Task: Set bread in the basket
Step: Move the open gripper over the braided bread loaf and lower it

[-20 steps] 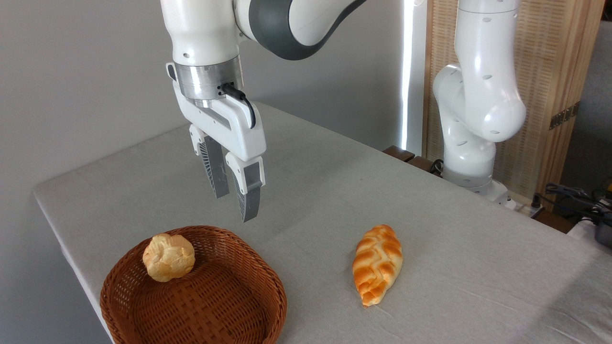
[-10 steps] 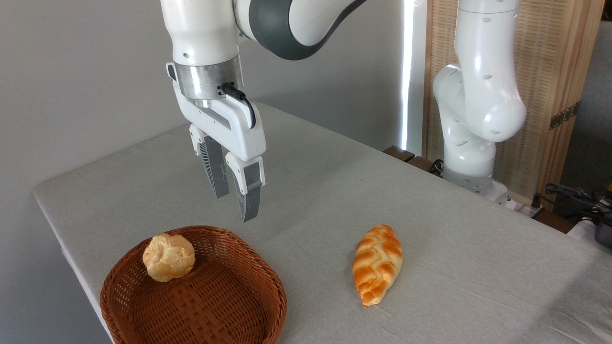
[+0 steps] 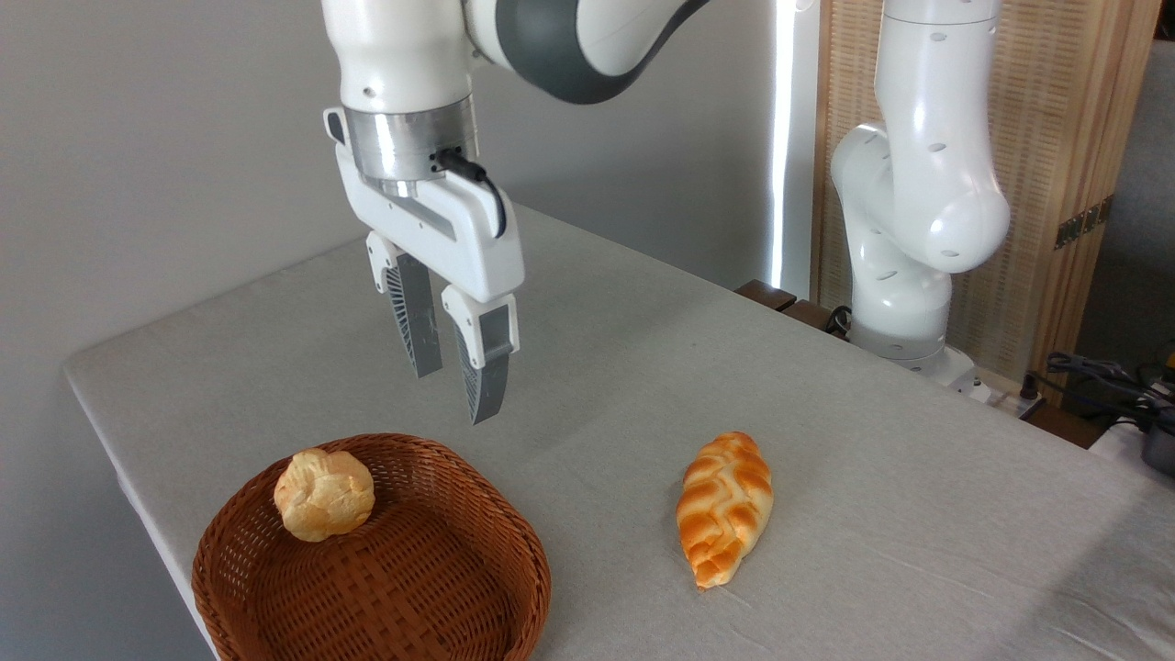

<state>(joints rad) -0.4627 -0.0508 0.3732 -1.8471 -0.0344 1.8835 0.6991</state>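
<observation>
Gripper (image 3: 454, 395) shifted right, bread (image 3: 724, 507) unmoved, no writing

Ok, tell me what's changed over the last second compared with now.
The gripper has shifted slightly to the right, towards the braided loaf, and risen a touch. It is hanging in the air with its fingers wide apart and nothing between them. It took hold of nothing and let nothing go. The loaf on the table, the basket and the round bun inside it have not moved.
</observation>
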